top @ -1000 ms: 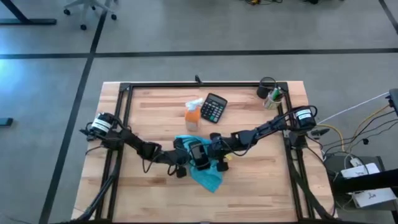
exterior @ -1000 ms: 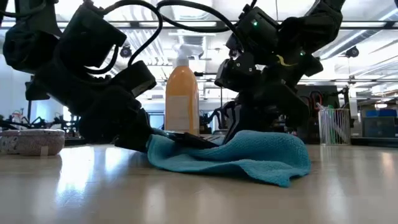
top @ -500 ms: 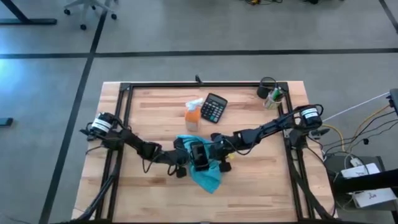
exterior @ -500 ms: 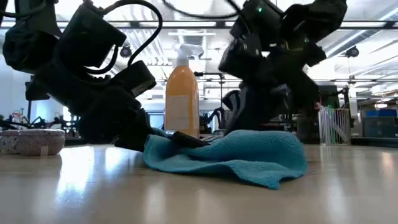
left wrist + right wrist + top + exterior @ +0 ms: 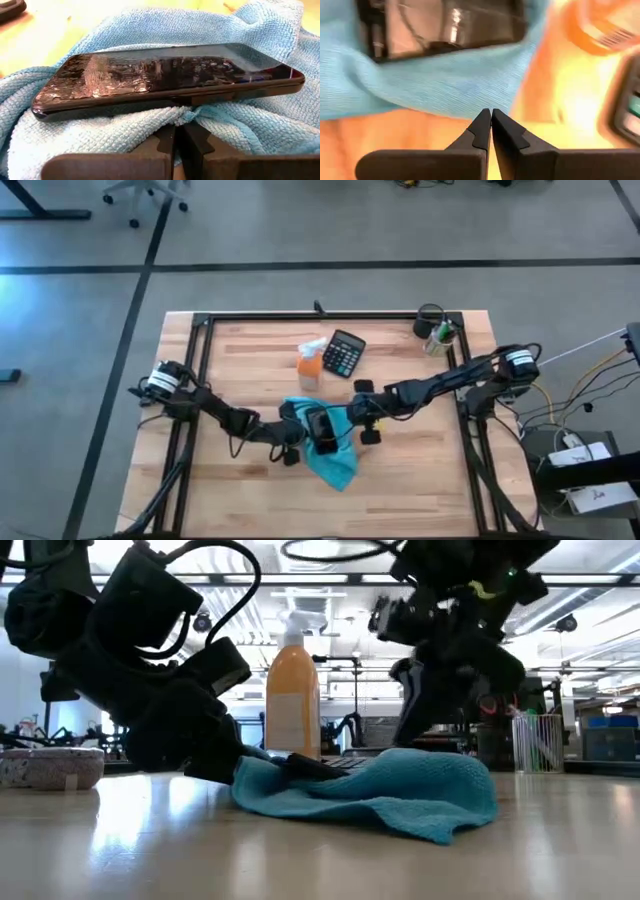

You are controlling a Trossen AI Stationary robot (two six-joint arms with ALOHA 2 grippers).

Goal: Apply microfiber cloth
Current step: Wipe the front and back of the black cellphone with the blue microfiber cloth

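Since the earlier high view, we see the right gripper point(image 5: 362, 412) lifted off the microfiber cloth point(image 5: 325, 448) and drawn back toward the right side of the tabletop point(image 5: 420, 480); its fingers point(image 5: 485, 131) are pressed together and hold nothing, with bare wood under their tips. We note that the left gripper point(image 5: 297, 437) has not shifted: it lies low at the cloth's left edge, its fingers point(image 5: 165, 142) clamped on a pinch of the turquoise fabric just below a dark phone point(image 5: 165, 77).

The cloth sits mid-tabletop, toward the front, rumpled, with the phone resting on top of it, screen up (the glass looks smeared or wet in the left wrist view). We judge the task partly done: cloth and phone are brought together, but the cloth lies under the screen, not over it, so the wiping itself appears still to come.

For room to move, we mark an orange spray bottle point(image 5: 310, 366) and a black calculator point(image 5: 344, 354) standing just behind the cloth, and a cup of small items point(image 5: 437, 332) near the far right corner. The front and right stretches of wood are bare, and the cloth's front corner lies well inside the tabletop edge.
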